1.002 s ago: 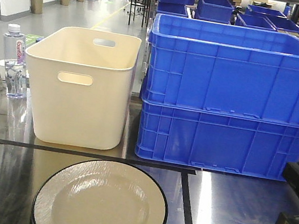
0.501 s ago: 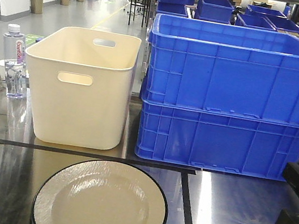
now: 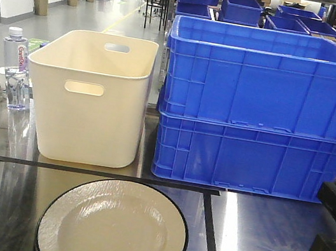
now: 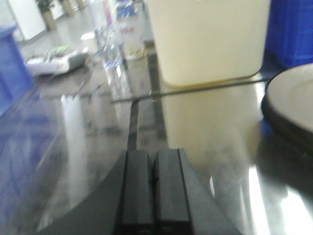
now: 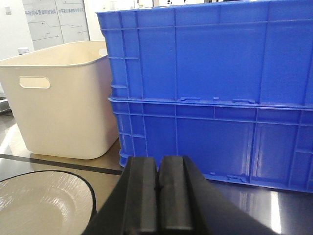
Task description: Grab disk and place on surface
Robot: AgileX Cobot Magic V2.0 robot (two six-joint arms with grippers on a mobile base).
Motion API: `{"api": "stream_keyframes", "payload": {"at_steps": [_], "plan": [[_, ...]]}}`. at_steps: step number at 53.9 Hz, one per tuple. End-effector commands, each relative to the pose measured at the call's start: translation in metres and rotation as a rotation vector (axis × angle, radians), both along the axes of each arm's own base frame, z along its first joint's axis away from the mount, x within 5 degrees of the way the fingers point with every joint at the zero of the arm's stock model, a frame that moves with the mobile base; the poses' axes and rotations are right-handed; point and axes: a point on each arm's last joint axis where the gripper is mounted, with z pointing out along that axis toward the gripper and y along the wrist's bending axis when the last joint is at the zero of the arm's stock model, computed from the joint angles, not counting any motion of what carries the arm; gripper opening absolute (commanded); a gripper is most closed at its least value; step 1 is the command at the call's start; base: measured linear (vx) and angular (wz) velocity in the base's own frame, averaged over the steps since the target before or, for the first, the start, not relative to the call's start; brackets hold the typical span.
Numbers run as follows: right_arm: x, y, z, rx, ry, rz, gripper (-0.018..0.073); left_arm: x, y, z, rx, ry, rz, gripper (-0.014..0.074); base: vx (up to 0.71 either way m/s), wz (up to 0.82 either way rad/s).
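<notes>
Disk [image 3: 114, 226], cream with a black rim, lying flat on the steel surface [image 3: 264, 245] just in front of the cream bin [image 3: 88, 102]. Right gripper [image 5: 157, 188] pinched together on nothing, high over the steel, right of the disk. Left gripper [image 4: 152, 161] likewise pressed together and holding nothing, left of the disk. Blue crates [image 3: 258, 108] stacked just off the bin's right side; water bottle [image 3: 15, 68] at its left.

disk [image 3: 113, 227] cut by bottom edge (stacked rims below), left wrist view blurred
</notes>
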Motion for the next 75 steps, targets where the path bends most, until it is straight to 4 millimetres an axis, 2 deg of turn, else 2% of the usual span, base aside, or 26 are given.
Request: {"api": "stream_keyframes", "payload": {"at_steps": [1,11,13,75], "plan": [[-0.003,0.0,0.013,0.008,-0.042,0.008,-0.0009,-0.005,0.004,-0.014,-0.023,-0.097,0.058,-0.0001,0.0,0.0],[-0.003,0.0,0.013,0.008,-0.042,0.008,-0.0009,-0.012,0.006,-0.085,-0.078,-0.211,0.089,-0.0001,0.0,0.0],[-0.002,0.0,0.012,0.007,-0.039,0.008,-0.0009,-0.011,0.006,-0.087,-0.098,-0.206,0.094,-0.0001,0.0,0.0],[0.0,0.001,0.011,-0.008,-0.034,0.013,-0.0009,-0.01,0.006,-0.083,-0.099,-0.197,0.095,0.0001,0.0,0.0]]}}
